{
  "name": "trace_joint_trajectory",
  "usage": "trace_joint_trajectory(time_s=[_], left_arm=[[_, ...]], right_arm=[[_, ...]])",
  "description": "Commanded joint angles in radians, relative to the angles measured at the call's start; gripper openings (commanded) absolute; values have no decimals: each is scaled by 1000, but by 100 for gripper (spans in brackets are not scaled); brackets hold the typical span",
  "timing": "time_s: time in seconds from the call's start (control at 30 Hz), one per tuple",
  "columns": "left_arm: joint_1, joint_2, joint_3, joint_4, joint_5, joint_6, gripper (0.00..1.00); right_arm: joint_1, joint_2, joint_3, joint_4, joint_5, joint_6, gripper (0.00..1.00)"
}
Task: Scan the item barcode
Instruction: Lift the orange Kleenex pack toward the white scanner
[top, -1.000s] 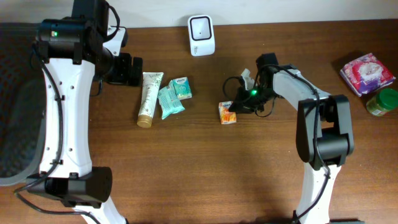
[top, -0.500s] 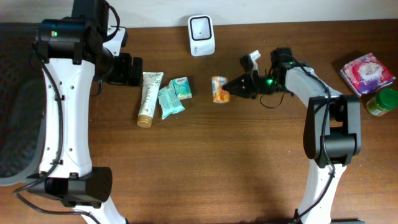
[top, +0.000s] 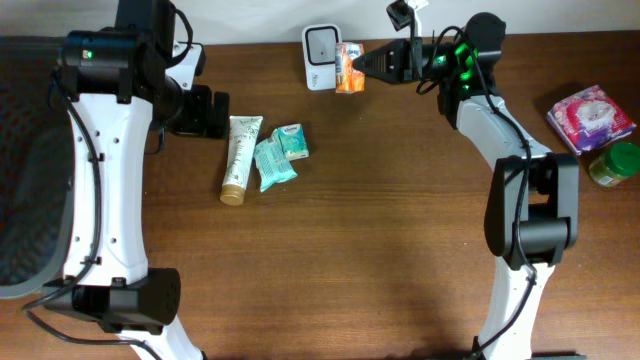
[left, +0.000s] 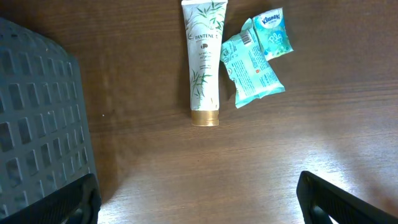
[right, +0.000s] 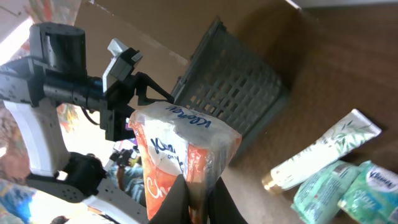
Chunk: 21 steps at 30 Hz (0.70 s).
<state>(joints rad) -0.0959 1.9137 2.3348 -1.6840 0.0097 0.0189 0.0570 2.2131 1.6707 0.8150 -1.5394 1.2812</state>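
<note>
An orange-and-white tissue pack (top: 350, 67) hangs above the table's back edge, directly to the right of the white barcode scanner (top: 323, 57). My right gripper (top: 368, 65) is shut on the pack's right end. In the right wrist view the pack (right: 183, 155) fills the middle, with the black fingers (right: 180, 202) pinched on its lower edge. My left gripper (top: 205, 112) stays at the back left, open and holding nothing. In the left wrist view its fingertips (left: 68, 202) stand wide apart over bare wood.
A Pantene tube (top: 240, 158) and two teal tissue packs (top: 273, 163) (top: 292, 141) lie left of centre. A grey mesh basket (top: 20, 170) sits at the left edge. A pink pack (top: 590, 117) and a green-lidded jar (top: 613, 163) are at the far right.
My right gripper has lifted the orange pack from the middle of the table and carried it back and left, up beside the scanner. The left arm has not moved.
</note>
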Motion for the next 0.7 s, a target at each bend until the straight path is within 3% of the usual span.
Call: trace_joint_trajectory(time_s=[0.0,0.67], left_arm=[[-1,-9,1,-1,-6,12,99],[-1,-9,2,-1,-6,12,99]], right_arm=[[23,1,9,8,-12,67,4],[44,1,9,7,4,62,4]])
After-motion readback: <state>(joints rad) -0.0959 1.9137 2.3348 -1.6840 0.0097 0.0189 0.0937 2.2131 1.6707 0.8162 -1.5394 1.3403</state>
